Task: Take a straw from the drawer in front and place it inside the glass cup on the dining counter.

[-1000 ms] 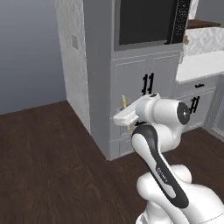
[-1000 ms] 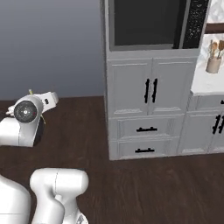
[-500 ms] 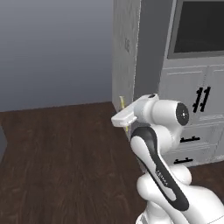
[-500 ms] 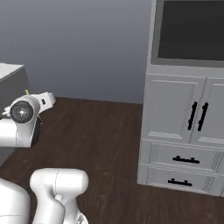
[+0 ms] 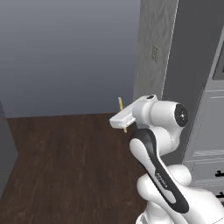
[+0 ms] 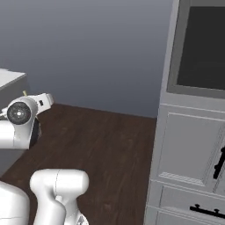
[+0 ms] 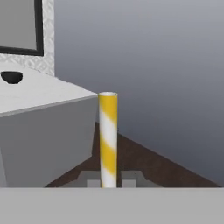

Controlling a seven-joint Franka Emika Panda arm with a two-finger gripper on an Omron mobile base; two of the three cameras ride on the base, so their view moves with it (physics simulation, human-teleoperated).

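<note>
Claw (image 7: 108, 183) clenched on the yellow-and-white striped straw (image 7: 108, 140), held upright over dark wood floor (image 5: 70, 166); grey cabinets (image 6: 189, 149) alongside.

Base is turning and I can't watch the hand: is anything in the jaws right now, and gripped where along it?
Yes: the straw, gripped around its middle between the jaws of the gripper, with its striped length standing free above and below them.

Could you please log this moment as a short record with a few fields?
held item: straw, yellow with white stripes, upright between the fingertips
gripper: gripper shut on the straw, raised above the dark wood floor
also seen: straw tip above the hand in the left base view
surroundings: grey cabinet with black handles, to the right
nearby: white counter carrying a small dark object
</note>
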